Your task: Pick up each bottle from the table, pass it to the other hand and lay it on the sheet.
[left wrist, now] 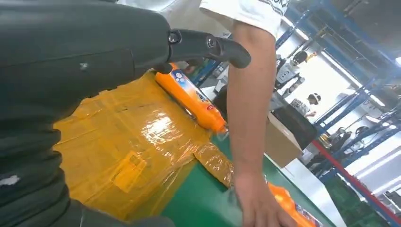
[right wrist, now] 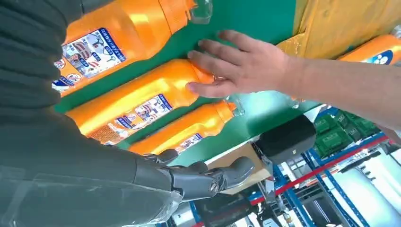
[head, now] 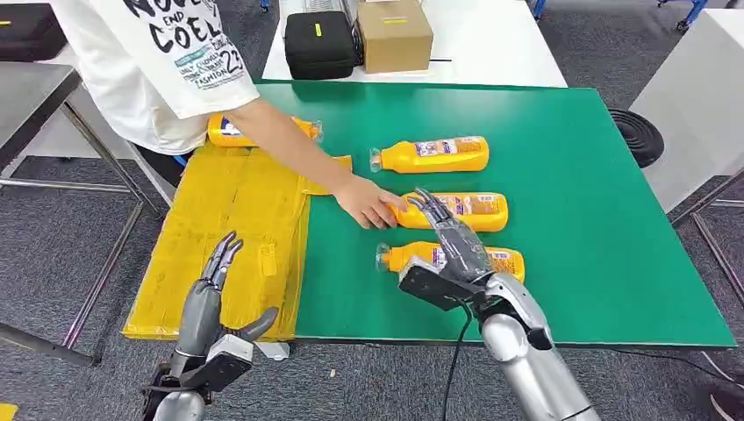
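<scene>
Right robot hand (head: 447,241), released, hovers over glossy orange plastic bottles (head: 461,260); left robot hand (head: 211,298) released.

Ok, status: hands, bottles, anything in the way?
Left hand open over yellow sheet. Right hand open above nearest bottle. Person's hand on middle bottle, blocking.

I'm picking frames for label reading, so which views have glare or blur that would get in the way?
Head view: even light, sharp, bottle labels small. Left wrist view: bright glare on the yellow sheet, and the person's hand is soft at the picture's edge. Right wrist view: the middle bottle has a crisp label, while the right hand up close is dark and blurred.
</scene>
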Action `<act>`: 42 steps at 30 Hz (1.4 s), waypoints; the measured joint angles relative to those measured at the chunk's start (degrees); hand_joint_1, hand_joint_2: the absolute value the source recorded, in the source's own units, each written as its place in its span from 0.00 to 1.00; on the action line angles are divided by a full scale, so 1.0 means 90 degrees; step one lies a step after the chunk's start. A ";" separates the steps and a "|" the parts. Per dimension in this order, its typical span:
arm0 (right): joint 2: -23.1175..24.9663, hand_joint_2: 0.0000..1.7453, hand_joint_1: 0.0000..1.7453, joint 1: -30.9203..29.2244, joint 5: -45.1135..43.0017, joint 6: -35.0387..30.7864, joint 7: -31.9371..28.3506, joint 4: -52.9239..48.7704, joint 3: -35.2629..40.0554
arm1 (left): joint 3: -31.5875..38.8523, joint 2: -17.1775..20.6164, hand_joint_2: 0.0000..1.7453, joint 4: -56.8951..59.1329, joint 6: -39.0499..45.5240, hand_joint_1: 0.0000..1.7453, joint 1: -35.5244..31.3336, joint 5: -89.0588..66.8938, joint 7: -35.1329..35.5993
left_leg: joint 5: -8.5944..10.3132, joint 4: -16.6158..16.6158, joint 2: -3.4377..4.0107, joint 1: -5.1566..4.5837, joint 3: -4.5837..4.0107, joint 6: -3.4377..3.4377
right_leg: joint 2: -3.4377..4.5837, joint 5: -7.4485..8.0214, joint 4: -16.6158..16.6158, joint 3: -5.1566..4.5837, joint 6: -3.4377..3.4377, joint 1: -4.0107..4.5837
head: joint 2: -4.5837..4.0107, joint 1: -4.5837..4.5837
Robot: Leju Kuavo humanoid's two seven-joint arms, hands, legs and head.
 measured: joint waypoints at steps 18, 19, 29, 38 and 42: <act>0.0073 1.00 0.00 0.0467 0.0462 0.0126 0.0498 0.0097 -0.0304 | 0.0102 -0.0080 1.00 -0.0214 -0.0206 0.00 0.0320 -0.0129 0.0221 | -0.0001 0.0000 0.0000 0.0000 -0.0005 0.0000 | 0.0000 -0.0001 -0.0001 -0.0007 0.0000 0.0000 | 0.0000 0.0000; 0.0073 1.00 0.00 0.0518 0.0471 0.0124 0.0500 0.0097 -0.0347 | 0.0112 -0.0080 1.00 -0.0216 -0.0206 0.00 0.0348 -0.0129 0.0221 | -0.0001 0.0000 0.0000 0.0000 -0.0006 0.0000 | 0.0000 -0.0001 -0.0001 -0.0007 0.0000 0.0000 | 0.0000 0.0000; 0.0070 1.00 0.00 0.0711 0.0578 0.0092 0.0615 0.0097 -0.0520 | 0.0155 -0.0097 1.00 -0.0257 -0.0258 0.00 0.0436 -0.0122 0.0214 | -0.0001 0.0000 0.0001 0.0000 -0.0006 0.0000 | 0.0000 -0.0001 -0.0001 -0.0008 0.0000 0.0000 | 0.0000 -0.0002; 0.0029 1.00 0.00 0.1149 0.1073 -0.0138 0.1054 0.0039 -0.0903 | 0.0197 -0.0097 1.00 -0.0296 -0.0408 0.00 0.0493 -0.0112 0.0221 | -0.0003 0.0000 0.0000 0.0000 -0.0008 0.0000 | 0.0000 -0.0001 -0.0002 -0.0009 0.0000 0.0000 | 0.0000 0.0000; 0.0022 1.00 0.00 0.1390 0.1176 -0.0134 0.1168 -0.0053 -0.1078 | 0.0204 -0.0097 1.00 -0.0325 -0.0454 0.00 0.0539 -0.0080 0.0223 | -0.0007 0.0000 0.0001 0.0000 -0.0008 -0.0004 | 0.0001 -0.0001 -0.0002 -0.0010 0.0000 0.0000 | 0.0000 0.0000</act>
